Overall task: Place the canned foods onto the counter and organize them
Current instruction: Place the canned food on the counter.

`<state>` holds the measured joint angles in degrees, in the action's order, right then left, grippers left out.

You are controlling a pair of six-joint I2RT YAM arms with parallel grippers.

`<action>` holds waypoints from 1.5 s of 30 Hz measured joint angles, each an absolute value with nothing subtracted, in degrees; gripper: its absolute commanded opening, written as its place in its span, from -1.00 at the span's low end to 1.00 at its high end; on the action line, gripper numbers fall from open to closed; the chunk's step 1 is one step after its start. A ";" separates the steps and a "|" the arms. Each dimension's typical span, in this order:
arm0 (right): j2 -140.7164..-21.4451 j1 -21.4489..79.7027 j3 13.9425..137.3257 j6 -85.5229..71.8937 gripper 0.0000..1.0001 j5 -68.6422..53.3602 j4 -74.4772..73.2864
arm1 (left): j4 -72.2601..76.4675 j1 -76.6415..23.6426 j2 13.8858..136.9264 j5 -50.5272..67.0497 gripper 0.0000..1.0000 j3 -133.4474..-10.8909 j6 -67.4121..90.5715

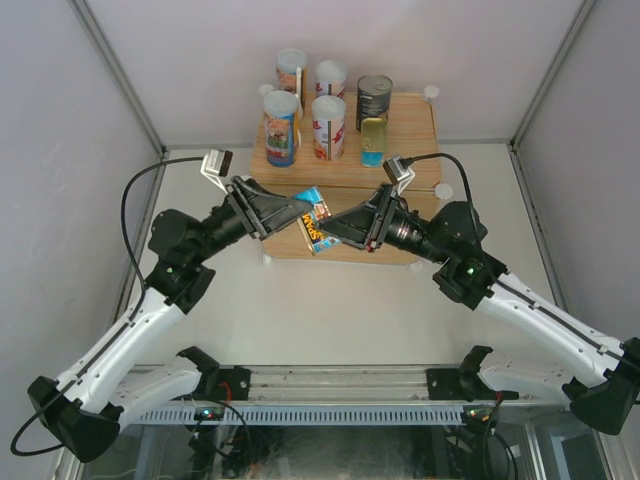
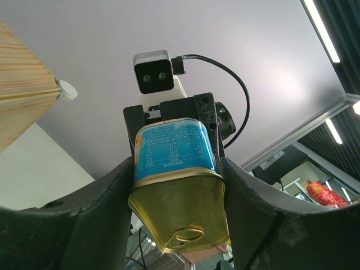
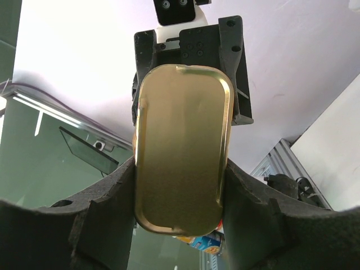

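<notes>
A flat gold tin with a blue label hangs in the air in front of the counter, held from both sides. My left gripper is shut on its pull-tab end. My right gripper is shut on the other end, whose plain gold base fills the right wrist view. On the counter stand several tall white-lidded cans, a dark can with a metal top and a second gold tin.
The counter's wooden corner with a white connector shows at the left of the left wrist view. White walls with metal posts close in the table on three sides. A rail runs along the near edge between the arm bases.
</notes>
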<state>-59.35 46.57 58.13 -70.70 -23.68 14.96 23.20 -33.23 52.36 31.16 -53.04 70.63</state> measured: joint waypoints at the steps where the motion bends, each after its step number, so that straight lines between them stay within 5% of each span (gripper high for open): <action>1: -59.35 46.50 58.13 -70.70 -1.00 -23.70 14.96 | 23.35 -33.26 52.47 31.16 0.05 -53.04 70.89; 4: -59.35 46.35 58.13 -70.70 -1.00 -23.75 14.94 | 23.59 -33.26 52.71 31.09 -0.10 -53.04 71.09; 10: -59.33 45.93 58.15 -70.52 -1.00 -24.14 14.85 | 24.64 -33.39 53.39 31.07 -0.98 -53.04 71.50; 22: -59.27 44.64 59.66 -69.19 -0.95 -25.63 12.40 | 26.11 -34.02 54.74 30.37 -1.00 -53.49 72.03; 33: -59.05 42.19 59.77 -68.60 -0.23 -28.69 11.75 | 25.41 -35.14 54.76 27.22 -1.00 -53.49 73.52; 45: -59.27 41.30 59.79 -69.08 0.13 -29.85 11.79 | 24.95 -35.46 54.76 26.00 -0.99 -53.49 73.54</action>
<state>-59.27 41.30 59.79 -69.08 -29.85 11.79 24.95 -35.46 54.76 26.00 -53.49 73.54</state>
